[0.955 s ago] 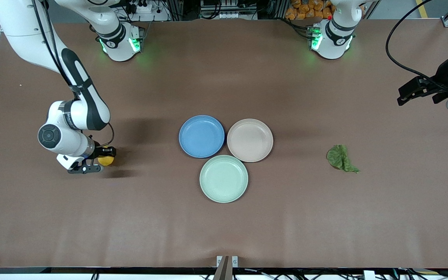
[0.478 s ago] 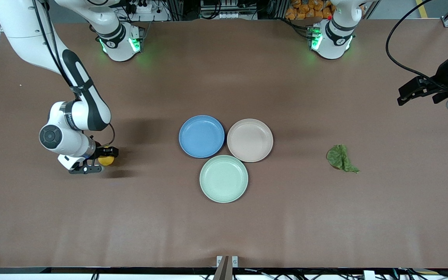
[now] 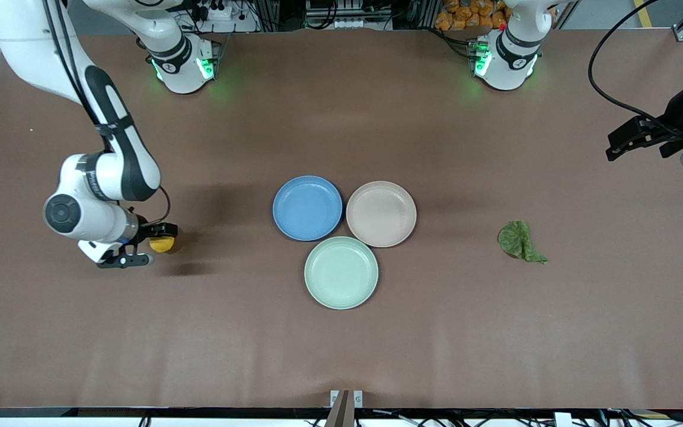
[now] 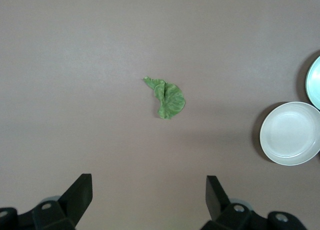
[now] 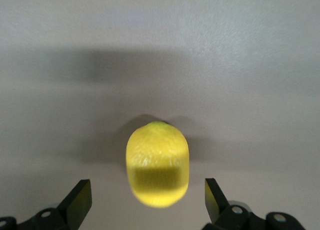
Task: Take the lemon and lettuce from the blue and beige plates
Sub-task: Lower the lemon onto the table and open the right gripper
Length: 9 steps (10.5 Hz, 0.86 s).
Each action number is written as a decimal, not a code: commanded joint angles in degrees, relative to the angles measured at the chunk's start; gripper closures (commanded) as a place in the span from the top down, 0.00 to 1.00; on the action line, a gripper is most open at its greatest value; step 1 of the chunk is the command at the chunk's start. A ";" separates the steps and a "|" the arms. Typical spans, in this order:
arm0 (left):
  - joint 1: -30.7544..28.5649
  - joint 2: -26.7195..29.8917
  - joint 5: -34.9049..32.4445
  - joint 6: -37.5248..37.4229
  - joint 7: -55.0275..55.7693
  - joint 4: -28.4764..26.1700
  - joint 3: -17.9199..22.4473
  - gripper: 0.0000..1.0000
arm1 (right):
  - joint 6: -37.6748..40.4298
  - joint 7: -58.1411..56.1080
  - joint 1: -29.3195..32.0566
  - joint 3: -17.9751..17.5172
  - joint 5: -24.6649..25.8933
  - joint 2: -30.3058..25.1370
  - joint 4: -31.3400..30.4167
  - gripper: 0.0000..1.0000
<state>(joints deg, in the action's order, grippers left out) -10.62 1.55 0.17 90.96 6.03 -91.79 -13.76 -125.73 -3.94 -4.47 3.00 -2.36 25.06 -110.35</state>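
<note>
The lemon (image 3: pixel 162 244) lies on the brown table toward the right arm's end, away from the plates. My right gripper (image 3: pixel 147 244) is open around its end, fingers apart from it; in the right wrist view the lemon (image 5: pixel 158 162) sits just ahead of the open gripper (image 5: pixel 146 199). The lettuce (image 3: pixel 520 241) lies on the table toward the left arm's end. The blue plate (image 3: pixel 308 207) and beige plate (image 3: pixel 381 213) are empty at mid-table. My left gripper (image 3: pixel 638 139) waits open and empty over the table's left-arm end; its wrist view shows the gripper (image 4: pixel 148 195) and the lettuce (image 4: pixel 167 97).
An empty pale mint-green plate (image 3: pixel 341 272) touches both plates, nearer the front camera. The left wrist view shows the beige plate (image 4: pixel 290 133) and the mint plate's edge (image 4: pixel 315 82). Bare table surrounds the lemon and lettuce.
The right arm has drawn back a little toward its end of the table. The lemon has stayed in place on the table. The left arm has not moved.
</note>
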 commanded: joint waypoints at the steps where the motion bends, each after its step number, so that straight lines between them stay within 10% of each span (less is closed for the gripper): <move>1: -0.19 1.18 1.15 0.18 -1.10 -0.40 0.23 1.00 | 2.50 -0.36 0.17 -0.19 -1.07 -4.21 0.04 1.00; 9: -0.19 0.91 0.71 0.10 -1.10 -0.49 0.40 1.00 | 20.16 -0.01 1.75 -0.01 -0.28 -13.79 9.27 1.00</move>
<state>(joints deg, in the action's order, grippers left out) -10.63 1.63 0.17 90.98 6.03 -91.76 -13.61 -107.78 -3.94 -3.57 3.44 -2.37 14.29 -100.83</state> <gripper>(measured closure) 0.000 0.000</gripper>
